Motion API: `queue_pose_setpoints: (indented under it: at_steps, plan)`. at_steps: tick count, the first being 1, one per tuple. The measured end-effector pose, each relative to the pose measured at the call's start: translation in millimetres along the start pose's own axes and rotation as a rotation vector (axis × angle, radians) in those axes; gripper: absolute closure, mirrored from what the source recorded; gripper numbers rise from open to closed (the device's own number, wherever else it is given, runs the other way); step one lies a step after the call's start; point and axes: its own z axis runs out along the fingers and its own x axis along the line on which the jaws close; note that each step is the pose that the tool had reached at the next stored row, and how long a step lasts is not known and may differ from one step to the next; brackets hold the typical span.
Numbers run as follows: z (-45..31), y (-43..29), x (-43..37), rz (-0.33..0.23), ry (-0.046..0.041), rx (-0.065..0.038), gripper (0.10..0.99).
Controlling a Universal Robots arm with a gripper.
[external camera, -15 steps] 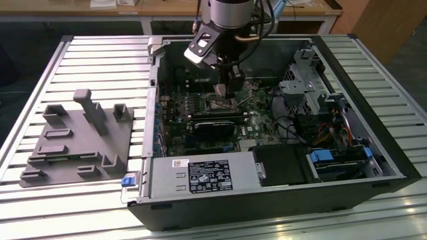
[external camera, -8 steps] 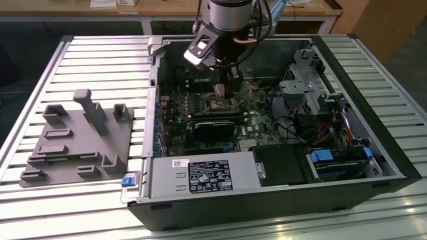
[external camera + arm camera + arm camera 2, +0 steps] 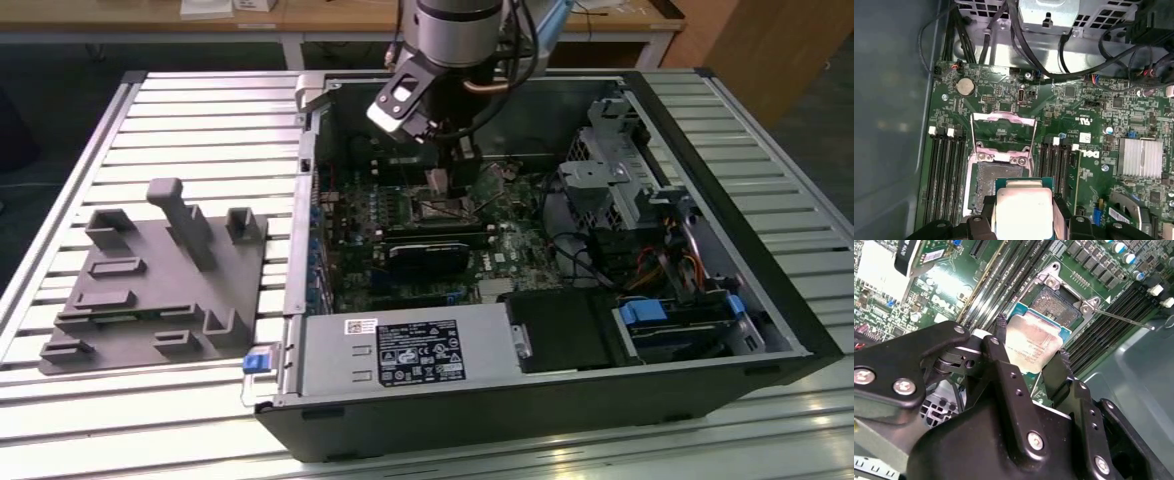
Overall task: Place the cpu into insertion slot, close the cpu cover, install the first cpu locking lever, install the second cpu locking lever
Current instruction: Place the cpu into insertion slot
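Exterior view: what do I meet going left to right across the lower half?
Grey slotted fixture → power supply with the white label → black box-shaped cover → drive caddy with blue tabs.

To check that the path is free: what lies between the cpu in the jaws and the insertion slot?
Nothing: in both wrist views the cpu hangs right by the open insertion slot with no object between.
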Motion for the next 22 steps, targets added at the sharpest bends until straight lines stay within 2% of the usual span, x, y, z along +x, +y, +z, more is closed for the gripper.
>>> queue_pose_setpoints:
  at_steps: [4, 7, 9, 14, 16, 18, 20, 22]
  plan:
    - [4.2, 0.2, 6.2, 0.009, -0.0020, 0.000, 0.549]
    - [6.8, 0.2, 9.5, 0.009, -0.0141, -0.004, 0.549]
    - [8.2, 0.1, 10.0, 0.009, -0.0201, -0.015, 0.549]
    - [11.1, -0.6, 10.2, 0.009, -0.0241, -0.052, 0.549]
    - [11.8, -1.3, 10.3, 0.010, -0.0317, -0.060, 0.549]
    - [12.8, -2.1, 10.7, 0.010, -0.0426, -0.063, 0.549]
    - [13.8, -3.0, 10.9, 0.011, -0.0565, -0.064, 0.549]
    - [15.2, -4.3, 11.6, 0.014, -0.0660, -0.063, 0.549]
